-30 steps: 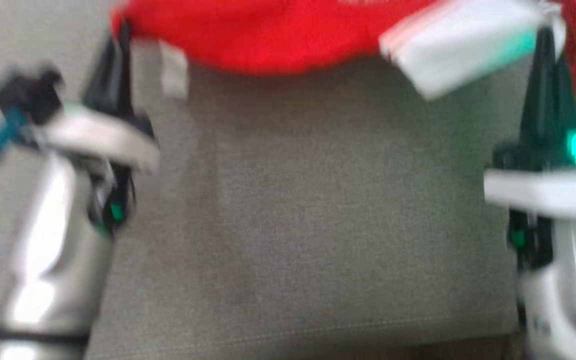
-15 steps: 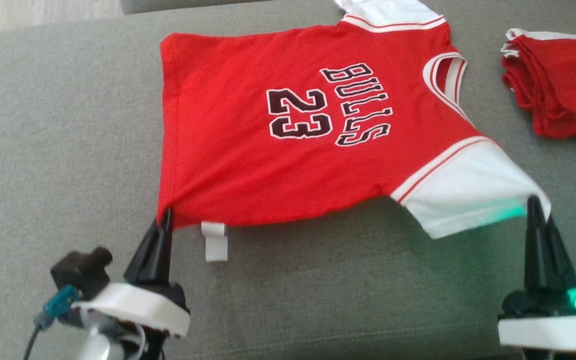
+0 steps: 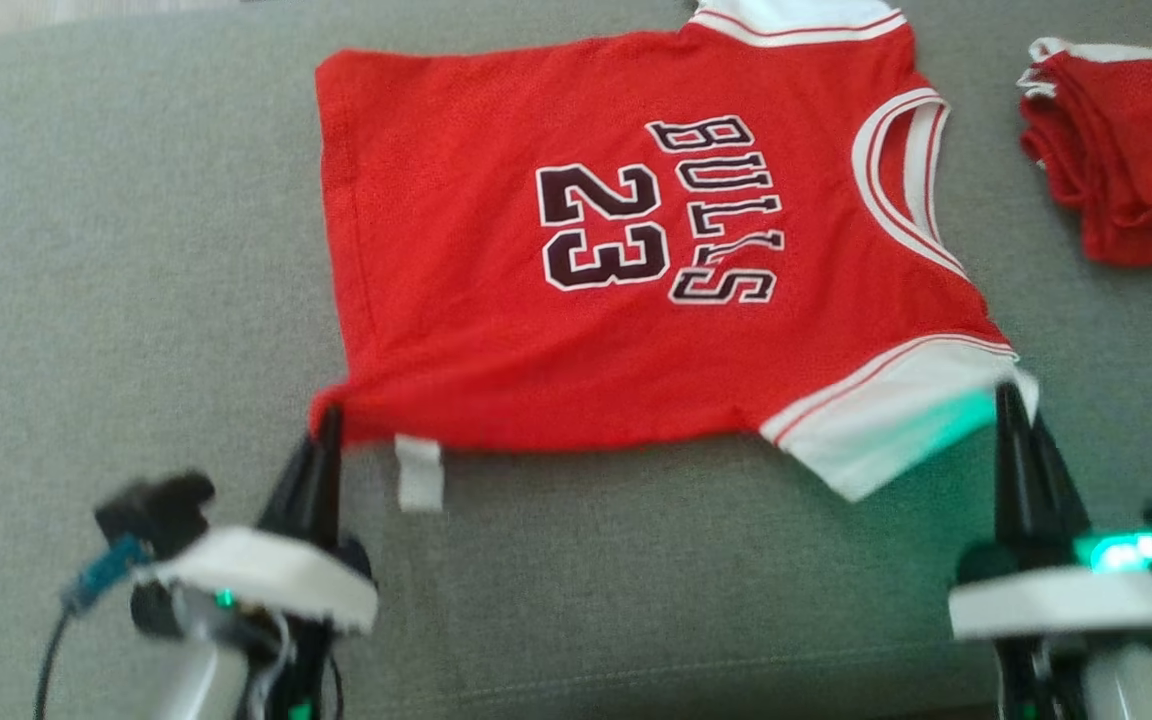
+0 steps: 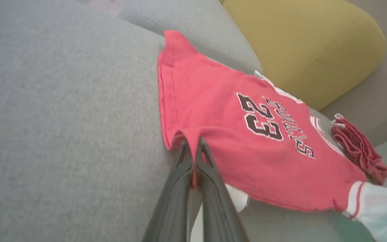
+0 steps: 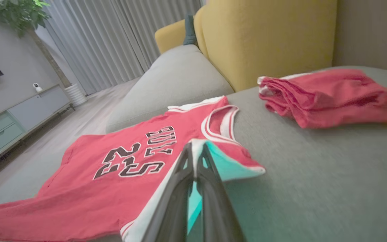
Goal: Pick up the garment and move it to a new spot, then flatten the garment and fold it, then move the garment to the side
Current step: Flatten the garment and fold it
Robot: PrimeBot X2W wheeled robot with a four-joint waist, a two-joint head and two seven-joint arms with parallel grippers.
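Note:
The garment (image 3: 576, 330) is a red jersey with white sleeves and dark "BULLS 23" lettering, spread face up on the grey sofa seat (image 3: 136, 250). My left gripper (image 3: 324, 420) is shut on its near bottom hem corner; the left wrist view has red cloth pinched between the fingertips (image 4: 193, 148). My right gripper (image 3: 1011, 395) is shut on the edge of the near white sleeve (image 3: 896, 430), and in the right wrist view the sleeve (image 5: 227, 161) folds over the fingertips. The garment (image 5: 113, 168) lies nearly flat, its near edge lifted a little.
A second red garment (image 3: 1126, 160) lies folded in a pile at the far right of the seat. A yellow cushion (image 5: 264, 37) stands behind the seat. A white label (image 3: 418, 472) hangs from the jersey's near hem. Bare grey seat lies left and in front.
My grippers have drawn the jersey back toward me, bringing most of it into view. Both grippers keep their hold; over the last half second the right gripper drew the sleeve inward to the left.

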